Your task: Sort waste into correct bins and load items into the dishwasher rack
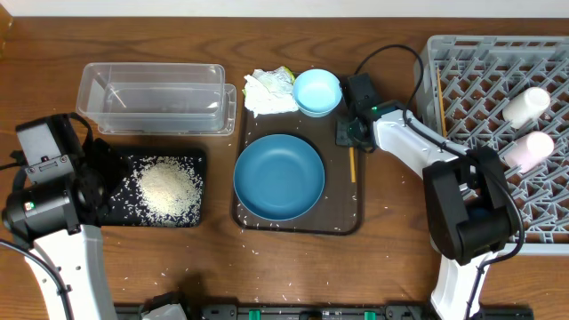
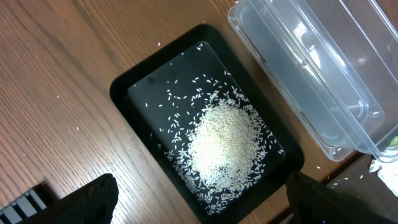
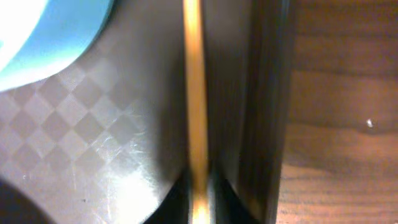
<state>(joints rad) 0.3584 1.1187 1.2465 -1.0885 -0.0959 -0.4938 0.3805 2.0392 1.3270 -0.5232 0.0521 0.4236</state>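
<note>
White rice [image 1: 166,187] lies heaped in the black tray [image 1: 116,213], also in the left wrist view [image 2: 221,146]. My left gripper [image 1: 98,182] is open above the tray's edge, its fingers wide apart [image 2: 208,211]. The clear tub [image 1: 151,98] stands behind it. The paper wad [image 1: 269,91] and the small light-blue bowl [image 1: 316,92] lie at the back. The dark-blue bowl [image 1: 278,176] sits on the brown serving tray [image 1: 342,209]. My right gripper [image 1: 349,133] is shut on a chopstick [image 1: 352,165], seen between its fingers [image 3: 198,199]. The white cup [image 1: 526,105] and pink cup [image 1: 531,149] lie in the rack [image 1: 480,62].
Another chopstick [image 1: 439,98] stands in the rack's left side. Loose rice grains are scattered on the wood near the black tray and the front edge. The right arm's cable loops to the right of the small bowl.
</note>
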